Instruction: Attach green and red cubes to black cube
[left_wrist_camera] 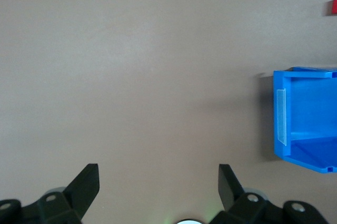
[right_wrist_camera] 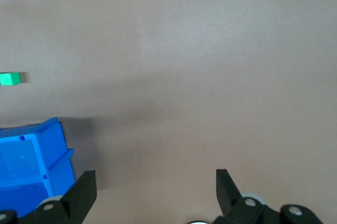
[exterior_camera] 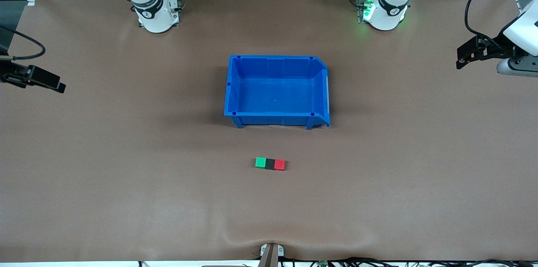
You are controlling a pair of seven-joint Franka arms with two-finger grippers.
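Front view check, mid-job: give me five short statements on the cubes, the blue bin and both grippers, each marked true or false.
1. The small bright green cube, the small matte black cube and the small bright red cube sit in one row, black in the middle. True.
2. The row lies inside the large blue plastic bin. False: it rests on the brown table, nearer to the front camera than the bin.
3. The left gripper is open and holds nothing. True.
4. The right gripper is shut on the red cube. False: it is open, empty, at the table's right-arm end.
5. The bin holds nothing. True.
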